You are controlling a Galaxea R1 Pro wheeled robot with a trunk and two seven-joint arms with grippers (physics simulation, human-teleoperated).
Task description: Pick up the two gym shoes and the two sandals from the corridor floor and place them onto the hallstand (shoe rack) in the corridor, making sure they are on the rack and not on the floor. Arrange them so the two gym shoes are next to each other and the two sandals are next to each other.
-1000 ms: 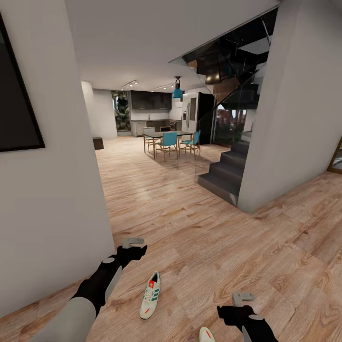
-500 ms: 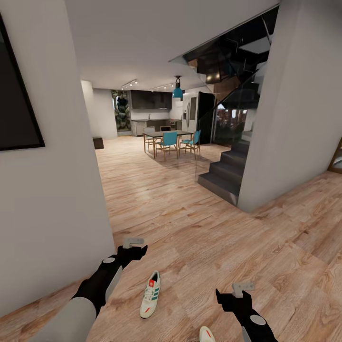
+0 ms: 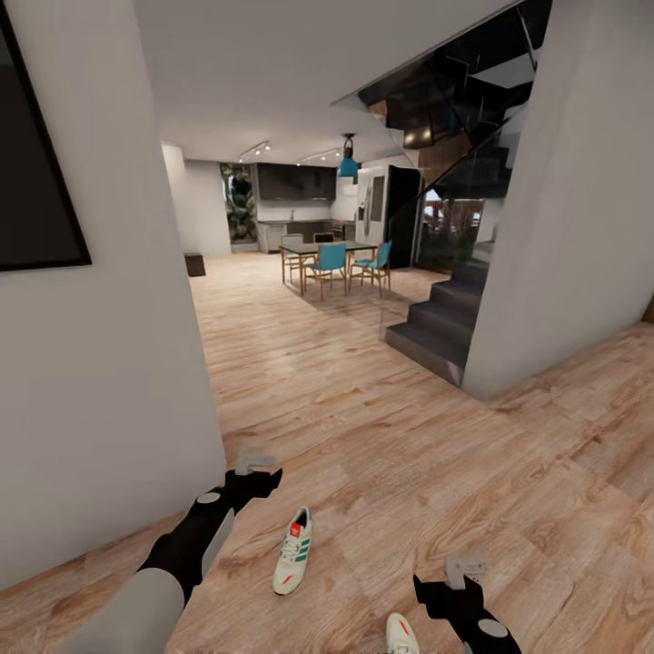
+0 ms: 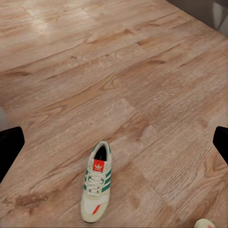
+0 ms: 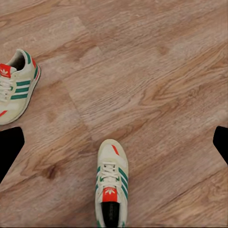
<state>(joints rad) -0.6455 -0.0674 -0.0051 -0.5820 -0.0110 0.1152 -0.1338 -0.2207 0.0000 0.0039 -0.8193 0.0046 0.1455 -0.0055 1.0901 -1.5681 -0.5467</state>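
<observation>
Gym shoes: two, both lying on the corridor floor, soles down, well apart from each other. First gym shoe: cream-white with green side stripes and a red-orange tongue patch, on the planks between the two arms, nearer the left one, well clear of the grey wall. Second gym shoe: only its toe shows at the bottom edge of the head view, just beside the right arm; the right wrist view shows it nearly whole, toe pointing the same way as the first shoe's heel end.

Left gripper: one; fingers spread wide, nothing between them, touching nothing. In its wrist view the two dark fingertips stand at opposite picture edges with the first shoe on the floor between and beyond them.

Right gripper: one; fingers likewise parted, empty, above bare planks. Its wrist view shows dark fingertips at either edge, the second shoe between them on the floor below.

Arms: two. Left arm extended forward and low, black forearm over grey upper sleeve, near the wall's foot. Right arm low at the bottom edge, forearm angled up and forward.

Background: one dining table with teal chairs; one dark staircase.
</observation>
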